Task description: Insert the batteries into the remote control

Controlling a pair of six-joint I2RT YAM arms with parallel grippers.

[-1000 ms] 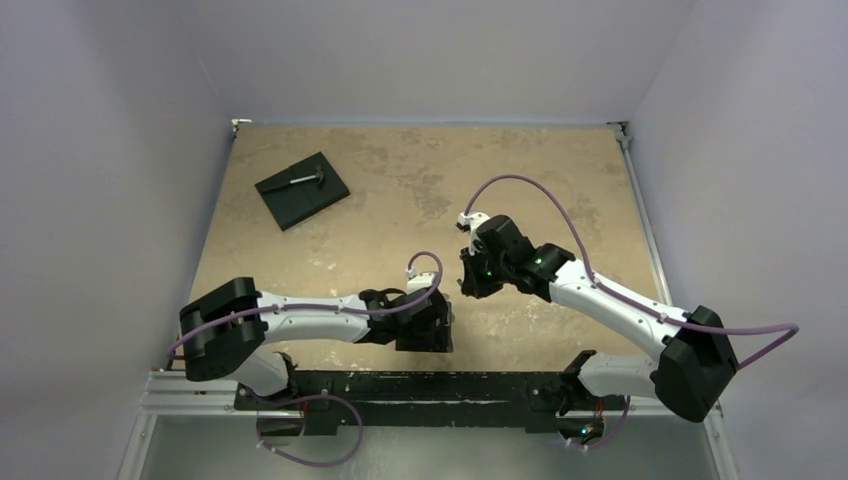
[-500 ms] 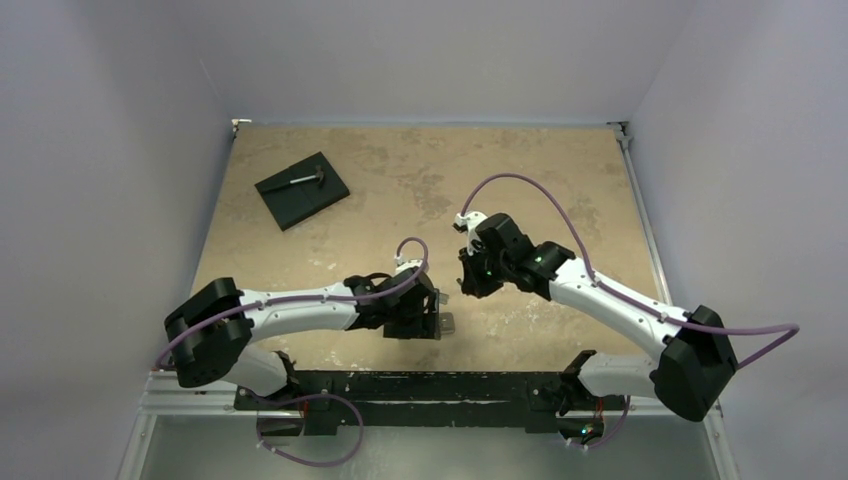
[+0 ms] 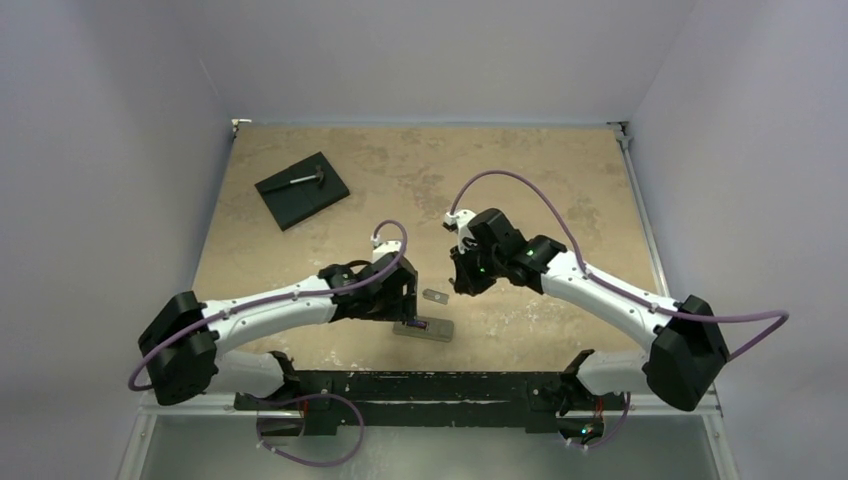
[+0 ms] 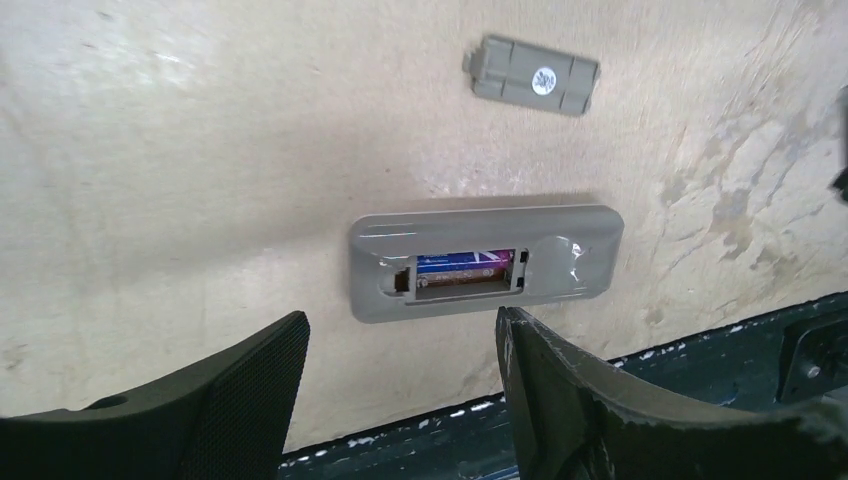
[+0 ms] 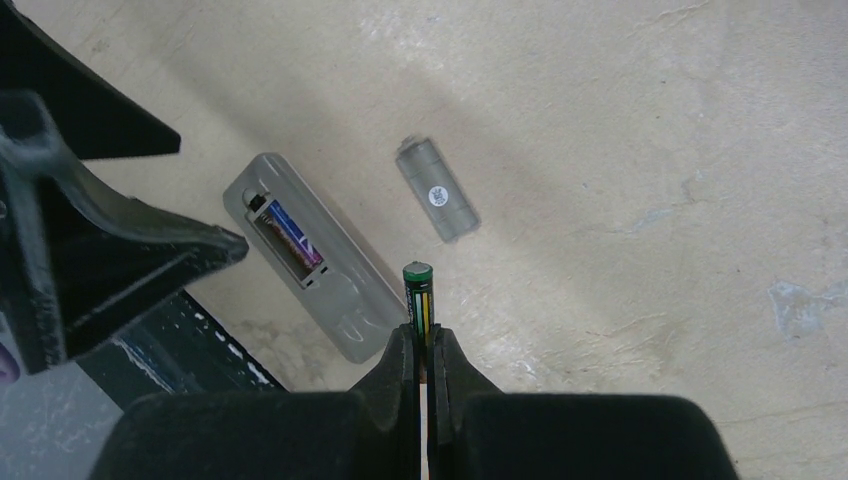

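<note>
The remote control (image 3: 423,329) lies grey back up near the table's front edge, with its recess open. It also shows in the left wrist view (image 4: 485,262) and the right wrist view (image 5: 310,255). A bluish-purple battery (image 4: 465,263) lies in the recess, and it shows in the right wrist view too (image 5: 293,235). My left gripper (image 4: 400,335) is open and empty, above the remote's left end (image 3: 406,312). My right gripper (image 5: 421,335) is shut on a dark battery with a green tip and yellow stripe (image 5: 418,295). It holds the battery above the table to the right of the remote (image 3: 462,285).
A small grey battery cover (image 3: 434,296) lies loose on the table beyond the remote (image 4: 532,77) (image 5: 437,189). A black square slab (image 3: 301,189) with a small metal tool (image 3: 305,180) on it lies at the far left. A black rail (image 3: 430,385) runs along the near edge.
My left gripper has moved up and to the left above the remote, leaving it partly uncovered on the table. My right gripper has shifted slightly left with its battery.
</note>
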